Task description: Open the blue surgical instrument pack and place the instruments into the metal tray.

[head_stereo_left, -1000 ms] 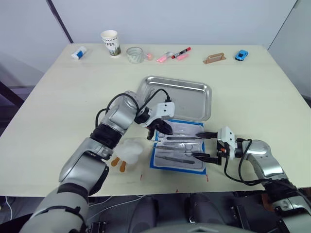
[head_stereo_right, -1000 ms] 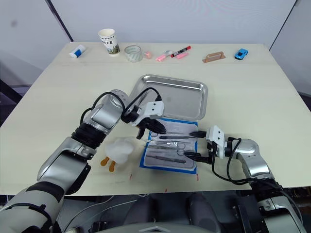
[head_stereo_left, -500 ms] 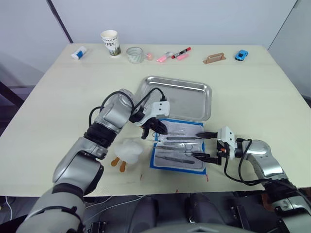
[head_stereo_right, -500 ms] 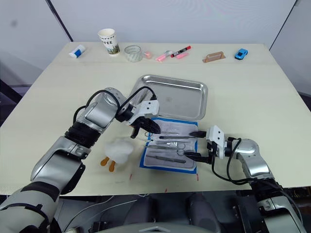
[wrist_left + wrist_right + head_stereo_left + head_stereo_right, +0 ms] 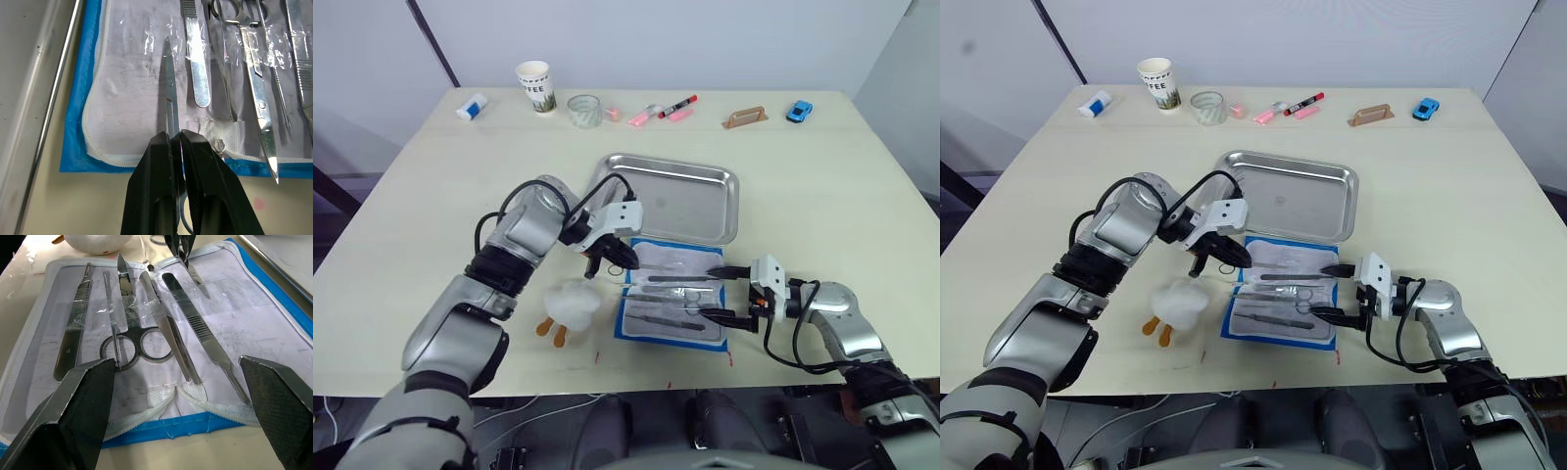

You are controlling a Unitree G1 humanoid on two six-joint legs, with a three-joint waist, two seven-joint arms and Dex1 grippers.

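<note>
Left hand (image 5: 175, 142): clamped on small scissors (image 5: 169, 83) over the pack's left edge.
Right hand (image 5: 715, 294): fingers spread wide at the pack's right edge.
Pack (image 5: 628, 323): lies unfolded on the table (image 5: 822, 186), instruments (image 5: 168, 328) taped inside, just before the tray (image 5: 729, 211).

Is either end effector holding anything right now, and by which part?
The left end effector pinches small scissors near the handle end, blades pointing forward over the open pack. The right end effector is open, holding nothing.

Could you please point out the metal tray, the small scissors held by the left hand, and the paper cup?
metal tray (image 5: 709, 196): left eye view, bare floor of the tray.
small scissors (image 5: 169, 73): left wrist view, on the blade.
paper cup (image 5: 536, 90): left eye view, its side wall.
</note>
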